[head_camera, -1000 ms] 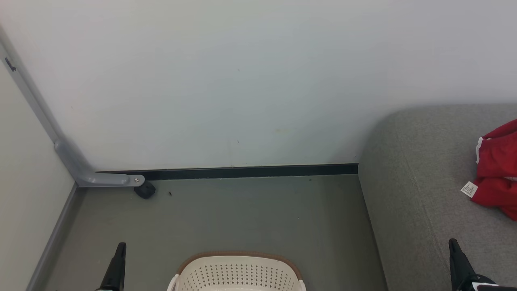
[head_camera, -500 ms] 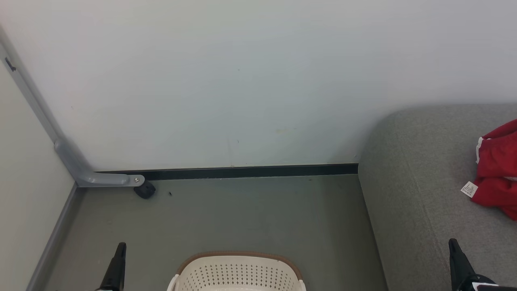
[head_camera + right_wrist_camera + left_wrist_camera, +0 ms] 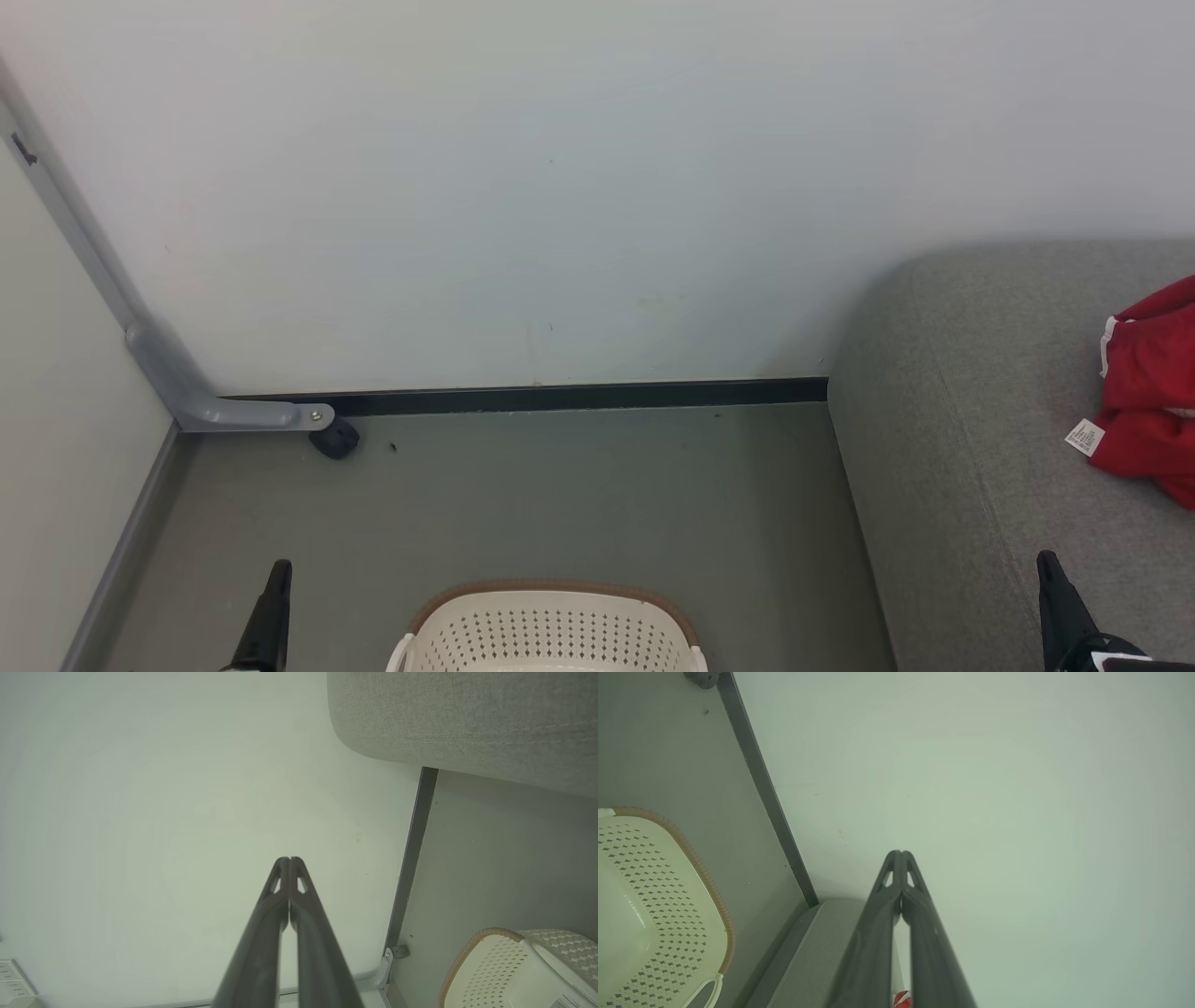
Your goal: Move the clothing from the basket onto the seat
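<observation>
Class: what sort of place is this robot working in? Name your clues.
Probably a corner of a plain indoor room, perhaps a living area: a grey upholstered seat with red clothing on it, a laundry basket on the floor, a bare wall with dark skirting.

From my end this looks like a home-style corner staged in a plain test room, not a lived-in house. A grey upholstered seat point(image 3: 971, 448) carries red clothing point(image 3: 1144, 392), and a laundry basket point(image 3: 551, 635) stands on the grey floor point(image 3: 579, 495) left of the seat. Behind the seat runs a bare white wall point(image 3: 560, 187) with black skirting point(image 3: 560, 397). Well left of the seat, a pale panel point(image 3: 47, 448) is braced by a grey metal bracket point(image 3: 187, 397).
</observation>
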Motion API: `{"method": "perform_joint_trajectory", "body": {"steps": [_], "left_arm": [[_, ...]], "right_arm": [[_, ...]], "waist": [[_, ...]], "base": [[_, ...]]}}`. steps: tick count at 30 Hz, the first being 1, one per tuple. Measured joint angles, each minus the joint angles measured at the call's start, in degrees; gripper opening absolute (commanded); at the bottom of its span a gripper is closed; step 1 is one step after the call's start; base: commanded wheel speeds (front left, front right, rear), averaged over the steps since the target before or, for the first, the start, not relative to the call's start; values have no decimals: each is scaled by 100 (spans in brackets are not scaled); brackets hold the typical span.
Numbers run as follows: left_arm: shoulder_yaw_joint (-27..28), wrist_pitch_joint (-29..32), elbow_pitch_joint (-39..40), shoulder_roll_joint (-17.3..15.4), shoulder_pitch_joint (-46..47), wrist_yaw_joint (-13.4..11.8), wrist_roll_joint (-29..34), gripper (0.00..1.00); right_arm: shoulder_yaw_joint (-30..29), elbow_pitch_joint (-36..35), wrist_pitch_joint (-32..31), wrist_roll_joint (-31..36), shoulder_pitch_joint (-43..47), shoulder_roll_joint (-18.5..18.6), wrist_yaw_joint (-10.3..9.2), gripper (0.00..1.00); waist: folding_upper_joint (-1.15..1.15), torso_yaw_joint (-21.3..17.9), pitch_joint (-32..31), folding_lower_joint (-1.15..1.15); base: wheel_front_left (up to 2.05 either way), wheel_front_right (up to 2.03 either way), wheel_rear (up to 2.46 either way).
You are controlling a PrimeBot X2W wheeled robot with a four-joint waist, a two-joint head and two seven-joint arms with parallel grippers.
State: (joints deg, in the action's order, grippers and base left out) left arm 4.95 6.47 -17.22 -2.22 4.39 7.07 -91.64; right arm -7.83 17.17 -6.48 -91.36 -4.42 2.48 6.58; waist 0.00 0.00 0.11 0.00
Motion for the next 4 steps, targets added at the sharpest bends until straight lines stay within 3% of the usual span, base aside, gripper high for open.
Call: {"method": "perform_joint_trajectory", "body": {"steps": [4], "left_arm": [[0,1,1,0,0,0,0,0]], "right_arm": [[0,0,0,0,0,0,0,0]], "waist": [[0,0,0,0]], "base": [[0,0,0]]}}
